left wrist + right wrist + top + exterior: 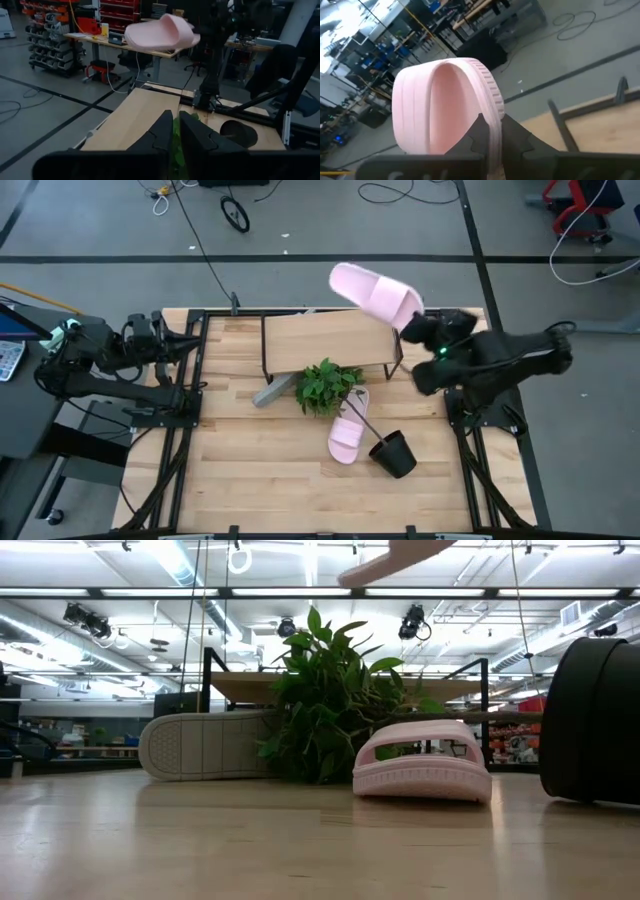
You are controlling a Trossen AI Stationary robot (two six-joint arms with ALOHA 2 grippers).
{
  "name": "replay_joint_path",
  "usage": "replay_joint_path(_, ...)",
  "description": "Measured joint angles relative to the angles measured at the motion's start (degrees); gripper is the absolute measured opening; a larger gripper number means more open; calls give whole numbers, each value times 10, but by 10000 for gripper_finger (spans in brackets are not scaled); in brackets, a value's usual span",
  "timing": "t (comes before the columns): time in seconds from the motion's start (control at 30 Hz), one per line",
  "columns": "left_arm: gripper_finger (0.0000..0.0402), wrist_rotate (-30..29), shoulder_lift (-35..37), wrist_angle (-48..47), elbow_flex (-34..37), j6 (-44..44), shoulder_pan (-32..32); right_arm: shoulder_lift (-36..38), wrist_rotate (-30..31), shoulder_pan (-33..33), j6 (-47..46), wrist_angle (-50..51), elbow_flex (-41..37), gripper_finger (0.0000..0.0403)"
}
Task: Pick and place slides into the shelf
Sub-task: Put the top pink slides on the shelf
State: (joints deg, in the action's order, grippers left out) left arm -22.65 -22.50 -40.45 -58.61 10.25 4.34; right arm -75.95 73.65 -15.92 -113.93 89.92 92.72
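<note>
The right gripper (490, 132) has its fingers clamped on a pink slide (375, 295) above the shelf (325, 340). Lower it level (left gripper (173, 132) waits with fingers together).

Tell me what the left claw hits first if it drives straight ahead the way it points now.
Probably the right arm, as the left claw points nearly level, over the green leafy plant, which sits right between the shut fingers of the left claw in its wrist view, with the light wooden plank shelf beside that line. From above, the left claw is parked at the table's left edge. Depth is unclear.
</note>
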Motion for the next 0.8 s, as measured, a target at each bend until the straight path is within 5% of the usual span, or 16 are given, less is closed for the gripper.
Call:
replay_joint_path(0.2, 29, 9, 0, 0, 0, 14, 0, -57, -26, -17, -53, 1, -21, 27)
replay_joint_path(0.8, 35, 28, 0, 0, 0, 71, 0, -106, 55, -10, -126, -39, -22, 27)
